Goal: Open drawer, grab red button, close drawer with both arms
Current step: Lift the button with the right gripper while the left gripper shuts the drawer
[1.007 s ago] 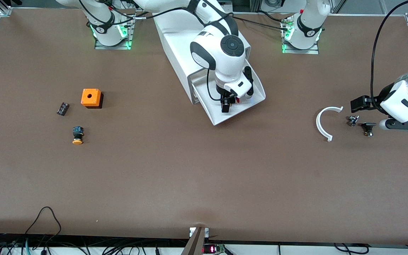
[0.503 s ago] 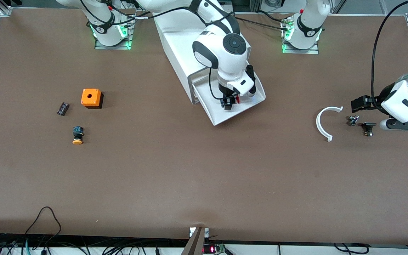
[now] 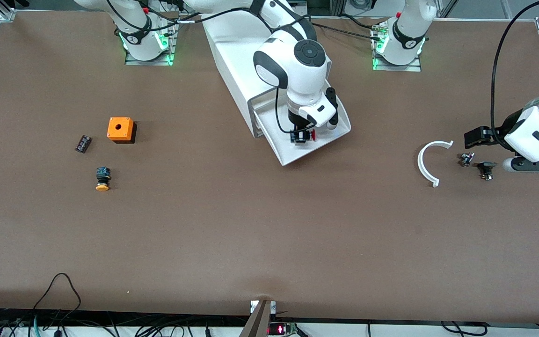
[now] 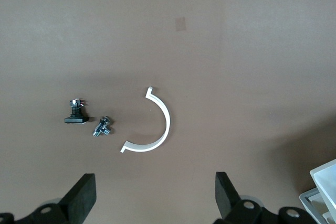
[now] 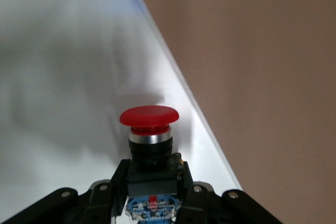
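the bench (image 3: 251,234) carries a white cabinet (image 3: 236,61) with its drawer (image 3: 330,135) pulled open toward the front camera. the right pincer (image 3: 301,135) hangs over the open drawer, closed on the black body of the red-capped button (image 5: 149,124), which is still on the drawer floor. the left pincer (image 4: 155,203) waits with its fingers spread wide and empty above a white curved strip (image 4: 152,127) and two small metal parts (image 4: 86,120) at the left arm's end.

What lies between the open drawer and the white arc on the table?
Nothing: the front view shows bare table between the drawer and the arc.
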Tool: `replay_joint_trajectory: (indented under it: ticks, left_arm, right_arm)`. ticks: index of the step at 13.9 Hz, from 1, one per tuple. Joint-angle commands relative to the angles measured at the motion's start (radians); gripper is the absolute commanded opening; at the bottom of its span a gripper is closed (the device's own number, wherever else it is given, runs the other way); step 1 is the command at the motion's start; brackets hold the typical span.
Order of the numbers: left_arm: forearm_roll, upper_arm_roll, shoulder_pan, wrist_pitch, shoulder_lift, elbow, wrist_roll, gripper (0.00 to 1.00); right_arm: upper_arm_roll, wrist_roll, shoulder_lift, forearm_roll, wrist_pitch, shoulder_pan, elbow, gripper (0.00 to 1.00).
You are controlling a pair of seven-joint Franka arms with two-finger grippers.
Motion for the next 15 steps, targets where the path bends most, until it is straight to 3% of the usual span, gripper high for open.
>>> replay_joint_trajectory:
  ticks: [1,5,7,9,11,13,15]
  left_arm:
    - [-0.03,-0.002,0.011,-0.017,-0.001,0.014,0.005,1.0]
    - [-0.077,-0.011,0.007,-0.005,0.027,0.006,-0.007,1.0]
    - [-0.177,-0.009,0.001,0.043,0.08,-0.001,-0.024,1.0]
    - [-0.205,-0.022,-0.021,0.125,0.143,-0.018,-0.089,1.0]
    - [-0.234,-0.039,-0.064,0.283,0.151,-0.113,-0.195,1.0]
    - [-0.236,-0.107,-0.074,0.414,0.203,-0.161,-0.33,1.0]
    - [-0.225,-0.147,-0.121,0.661,0.211,-0.306,-0.471,1.0]
  right_arm:
    - [-0.037,0.108,-0.072,0.005,-0.004,0.0,-0.013,0.37]
    - [-0.1,0.263,-0.144,0.005,-0.006,-0.043,-0.022,0.37]
    - [-0.129,0.396,-0.202,0.005,-0.001,-0.087,-0.116,0.37]
    - [-0.145,0.499,-0.242,0.005,0.023,-0.152,-0.239,0.37]
    - [-0.146,0.554,-0.25,0.011,0.045,-0.238,-0.298,0.37]
    - [-0.146,0.654,-0.27,0.087,0.052,-0.305,-0.353,0.37]
    - [-0.146,0.718,-0.284,0.109,0.046,-0.347,-0.411,0.37]
